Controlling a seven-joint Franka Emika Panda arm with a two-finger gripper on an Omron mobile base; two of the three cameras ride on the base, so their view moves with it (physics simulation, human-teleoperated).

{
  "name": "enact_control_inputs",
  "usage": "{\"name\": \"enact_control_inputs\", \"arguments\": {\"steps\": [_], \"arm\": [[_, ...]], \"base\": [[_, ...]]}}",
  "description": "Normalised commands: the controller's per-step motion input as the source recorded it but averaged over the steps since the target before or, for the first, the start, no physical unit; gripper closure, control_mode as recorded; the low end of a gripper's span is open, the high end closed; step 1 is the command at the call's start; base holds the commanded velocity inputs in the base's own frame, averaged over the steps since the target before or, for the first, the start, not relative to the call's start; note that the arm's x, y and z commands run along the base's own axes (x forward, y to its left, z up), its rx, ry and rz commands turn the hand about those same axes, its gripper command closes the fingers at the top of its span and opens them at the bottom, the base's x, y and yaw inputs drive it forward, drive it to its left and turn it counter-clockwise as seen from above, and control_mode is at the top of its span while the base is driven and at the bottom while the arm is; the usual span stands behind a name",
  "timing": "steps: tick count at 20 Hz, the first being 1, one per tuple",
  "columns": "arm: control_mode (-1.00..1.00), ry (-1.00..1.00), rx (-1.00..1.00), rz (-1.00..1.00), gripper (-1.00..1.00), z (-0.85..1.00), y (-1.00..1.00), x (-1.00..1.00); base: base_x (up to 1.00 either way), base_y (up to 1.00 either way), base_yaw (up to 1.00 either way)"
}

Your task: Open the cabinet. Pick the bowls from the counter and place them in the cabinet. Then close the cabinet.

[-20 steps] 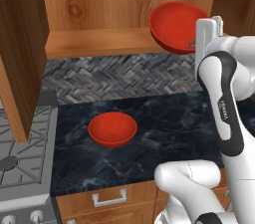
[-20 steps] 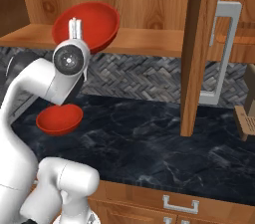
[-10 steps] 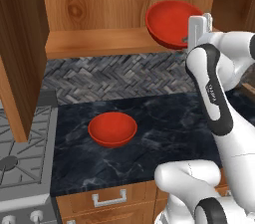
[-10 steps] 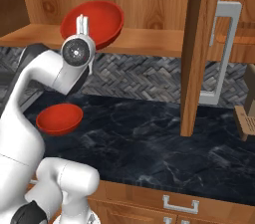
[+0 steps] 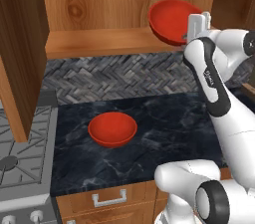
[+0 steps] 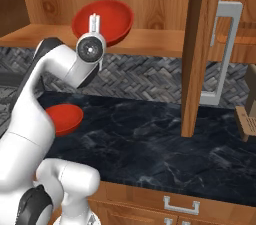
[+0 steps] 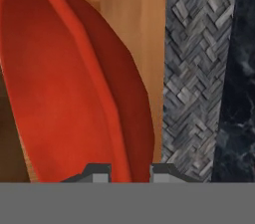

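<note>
Held bowl: red, glossy, shallow; tipped on edge with its hollow facing out of the cabinet, just above the front edge of the shelf.
Other bowl: upright on the table, below the shelf and towards the stove.
Pincer: clenched on the rim of the held bowl; in the hand view one tip sits inside the wall, one outside.
Handling: judged stiff and light, but the glaze looks slippery; a thin rim pinch lets it swing, so it likely wants slow moves. A hard knock on the shelf could chip it.
Where to hold: the rim is the only narrow part; the second bowl probably needs the same rim pinch at its near side.
Arm pose: raised high beside the shelf, forearm upright, wrist bent so the pincer points into the cabinet.
Cabinet doors: both swung wide open.
</note>
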Motion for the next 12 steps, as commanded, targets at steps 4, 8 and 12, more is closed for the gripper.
{"name": "enact_control_inputs", "arguments": {"steps": [4, 8, 12], "arm": [[-1.0, 0.0, 0.0, -0.03, 1.0, 0.0, -0.05, 0.41], [-1.0, 0.0, 0.0, -0.04, 1.0, 0.0, 0.0, 0.4], [-1.0, 0.0, 0.0, -0.02, 1.0, 0.0, 0.0, 0.4]], "base": [[0.0, 0.0, 0.0], [0.0, 0.0, 0.0], [0.0, 0.0, 0.0]]}}
